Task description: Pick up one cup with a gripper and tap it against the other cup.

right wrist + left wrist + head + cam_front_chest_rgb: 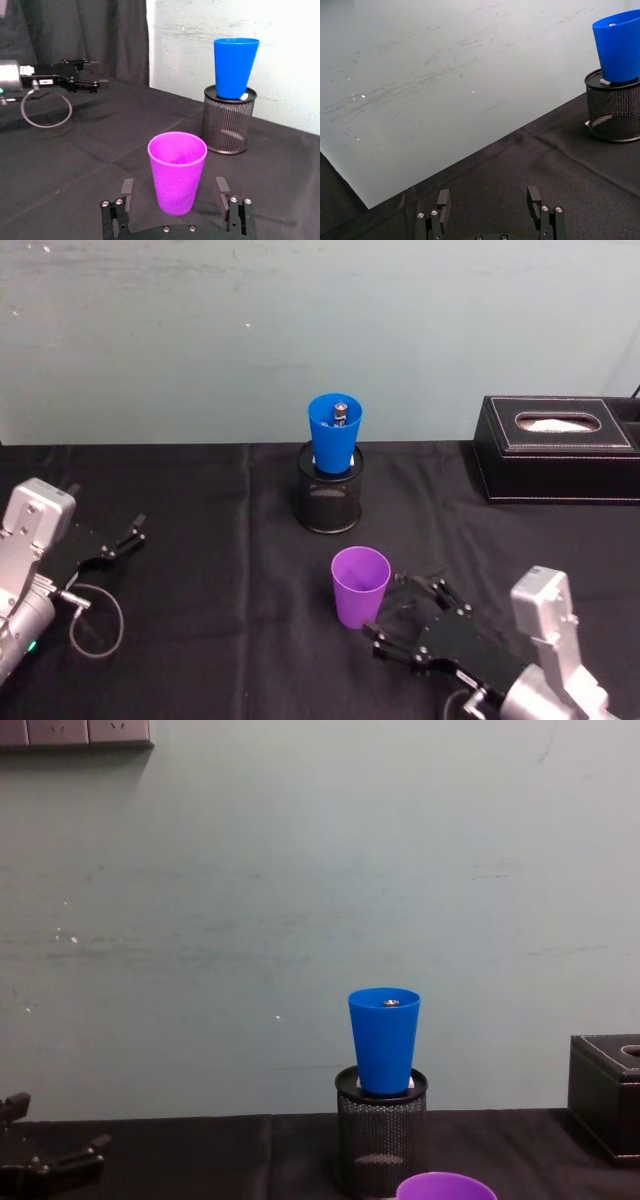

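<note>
Jaws released: right gripper just beside purple tumbler; left gripper released, parked left; blue tumbler on mesh pen holder

A mesh pen holder stands on black cloth, a tissue box to its right.

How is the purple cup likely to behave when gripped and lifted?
The purple tapered plastic tumbler looks empty, so probably light. Its smooth, tapered sides could slip in the open right pincer. Narrow base under a wider rim: it may tip if nudged.
</note>
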Controlling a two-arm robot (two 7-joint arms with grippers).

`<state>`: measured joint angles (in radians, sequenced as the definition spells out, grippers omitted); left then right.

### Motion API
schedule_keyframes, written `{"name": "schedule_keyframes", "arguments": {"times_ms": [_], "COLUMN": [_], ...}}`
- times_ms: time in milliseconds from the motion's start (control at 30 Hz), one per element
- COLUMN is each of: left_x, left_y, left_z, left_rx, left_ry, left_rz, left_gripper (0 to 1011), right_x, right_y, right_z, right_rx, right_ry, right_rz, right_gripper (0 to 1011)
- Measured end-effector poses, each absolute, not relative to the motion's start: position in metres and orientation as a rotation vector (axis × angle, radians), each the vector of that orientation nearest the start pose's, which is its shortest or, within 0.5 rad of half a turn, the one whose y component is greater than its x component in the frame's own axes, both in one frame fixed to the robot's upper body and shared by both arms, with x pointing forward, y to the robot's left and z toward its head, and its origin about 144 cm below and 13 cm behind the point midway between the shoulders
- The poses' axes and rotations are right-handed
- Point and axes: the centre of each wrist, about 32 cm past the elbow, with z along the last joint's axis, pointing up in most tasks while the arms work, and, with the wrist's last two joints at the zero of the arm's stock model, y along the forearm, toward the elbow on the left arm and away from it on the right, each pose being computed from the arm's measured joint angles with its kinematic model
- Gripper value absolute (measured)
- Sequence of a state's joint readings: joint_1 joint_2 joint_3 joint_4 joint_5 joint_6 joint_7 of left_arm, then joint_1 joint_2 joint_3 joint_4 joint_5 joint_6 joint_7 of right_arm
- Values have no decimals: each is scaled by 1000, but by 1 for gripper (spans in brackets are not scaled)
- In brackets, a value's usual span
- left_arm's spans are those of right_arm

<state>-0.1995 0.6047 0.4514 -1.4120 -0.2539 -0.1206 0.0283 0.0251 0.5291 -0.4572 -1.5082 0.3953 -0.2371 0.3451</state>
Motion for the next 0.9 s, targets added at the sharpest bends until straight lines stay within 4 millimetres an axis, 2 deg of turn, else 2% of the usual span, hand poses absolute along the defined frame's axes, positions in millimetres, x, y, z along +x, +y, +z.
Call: {"name": "schedule_keyframes", "arguments": {"times_ms": [433,900], "left_x": [489,489], "left_y": [310,310], "left_z": [1140,1140], "left_rx": [304,304], "left_ry": [-285,-285], "left_rz": [1248,1248], "left_gripper": [1000,1000], "right_x": [463,485], "right_y": [-244,-229], "right_z": [1103,1100], "right_rx": [-110,-100], "right_ry": [-109,-97], "right_rz": [-851,-839], "right_gripper": [1003,1003]}}
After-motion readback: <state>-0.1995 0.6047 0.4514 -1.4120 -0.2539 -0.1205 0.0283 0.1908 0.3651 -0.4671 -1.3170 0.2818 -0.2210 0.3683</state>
